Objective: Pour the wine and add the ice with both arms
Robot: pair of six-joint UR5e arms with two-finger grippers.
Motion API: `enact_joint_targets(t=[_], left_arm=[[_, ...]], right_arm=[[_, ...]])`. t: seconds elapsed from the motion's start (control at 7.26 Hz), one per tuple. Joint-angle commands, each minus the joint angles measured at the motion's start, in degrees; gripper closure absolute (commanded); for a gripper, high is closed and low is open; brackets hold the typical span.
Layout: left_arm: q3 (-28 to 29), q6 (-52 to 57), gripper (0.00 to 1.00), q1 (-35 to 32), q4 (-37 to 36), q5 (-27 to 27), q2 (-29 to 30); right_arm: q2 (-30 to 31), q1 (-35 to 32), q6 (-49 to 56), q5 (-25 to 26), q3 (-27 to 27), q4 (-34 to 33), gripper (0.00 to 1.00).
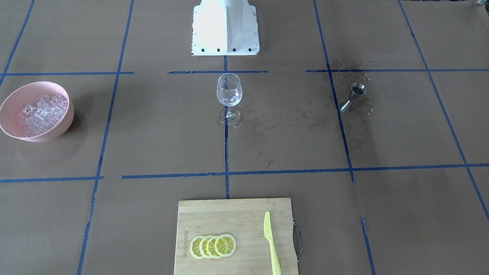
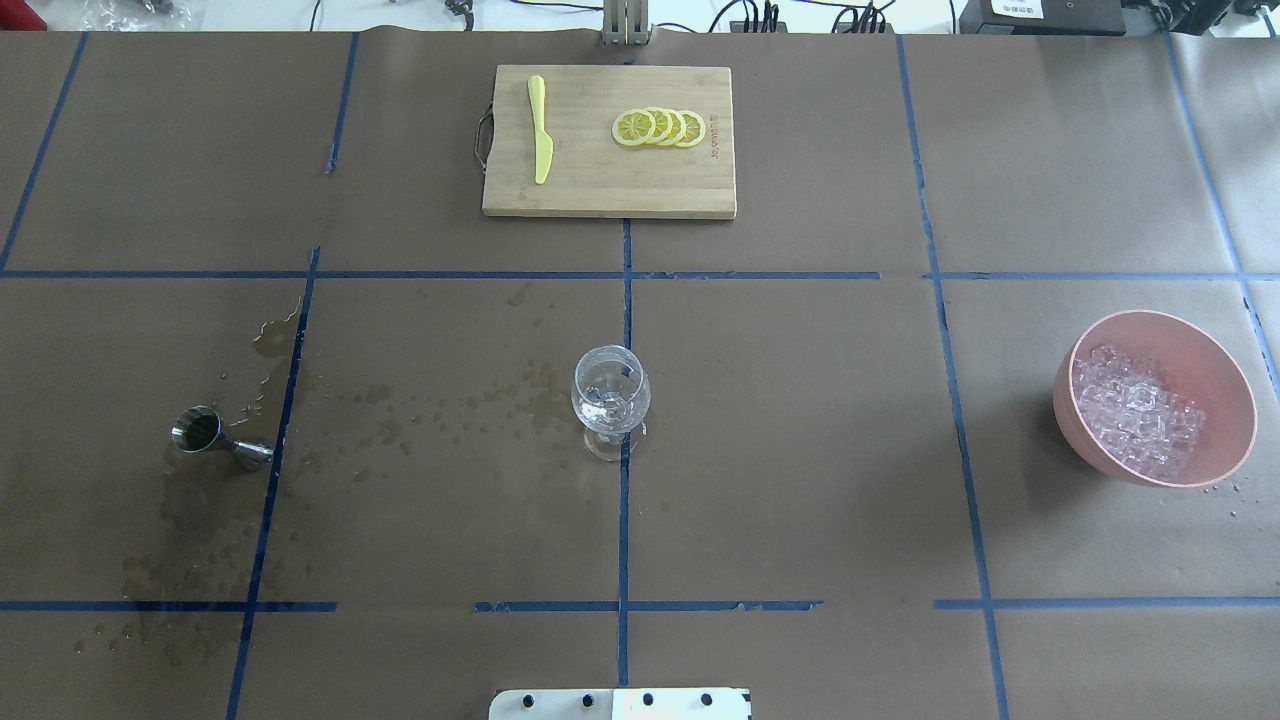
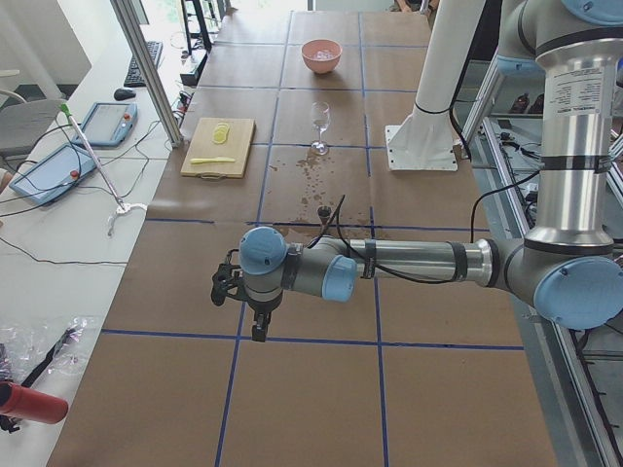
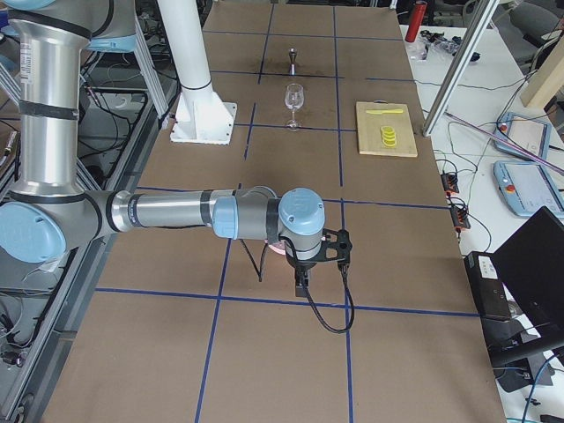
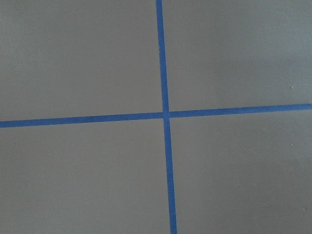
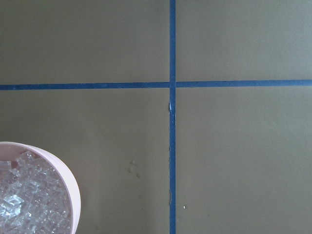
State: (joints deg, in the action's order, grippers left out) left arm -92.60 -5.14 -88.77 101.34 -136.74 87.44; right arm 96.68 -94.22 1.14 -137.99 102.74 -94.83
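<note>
Plainly, spillage is the chief hazard. Dark wet blotches [image 2: 450, 405] are spread over the brown-papered bench [image 2: 800, 480] between the small steel hourglass jigger [image 2: 215, 438] and the clear stemmed wine glass [image 2: 610, 395]. A slick jigger could therefore be fumbled or tipped when pinched, and its dark contents lost. The glass, stood upright on a blue tape line on a narrow foot, could be toppled if nudged by either arm. The ice [image 2: 1140, 420], a heap of small clear cubes, is held in the round pink bowl [image 2: 1200, 355], well apart from the glass on the robot's right. Cubes so glassy could be squeezed out of a grip and dropped on the way across. No arm is shown in the overhead or front views; the left gripper [image 3: 257, 329] and right gripper [image 4: 302, 284] are seen only from the sides, pointed down, and whether either is spread or pressed together cannot be told. Only by the right wrist camera is the bowl placed off to one side of that gripper, with droplets [image 6: 132, 168] beside it.
</note>
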Motion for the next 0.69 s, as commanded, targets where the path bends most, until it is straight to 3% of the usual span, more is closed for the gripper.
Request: enact_joint_targets(t=[0.0, 0.28, 0.55], left_arm=[[-1.0, -0.1, 0.0, 0.0, 0.0, -0.3, 0.4], [-9.4, -6.7, 0.0, 0.0, -0.3, -0.1, 2.1], [-21.8, -12.0, 0.0, 2.3, -0.6, 0.6, 2.7]], right_arm=[[0.0, 0.0, -0.2, -0.1, 0.0, 0.0, 0.0], [-0.8, 0.0, -0.4, -0.3, 0.2, -0.1, 0.0], [-3.4, 0.9, -0.5, -0.4, 0.3, -0.2, 0.0]])
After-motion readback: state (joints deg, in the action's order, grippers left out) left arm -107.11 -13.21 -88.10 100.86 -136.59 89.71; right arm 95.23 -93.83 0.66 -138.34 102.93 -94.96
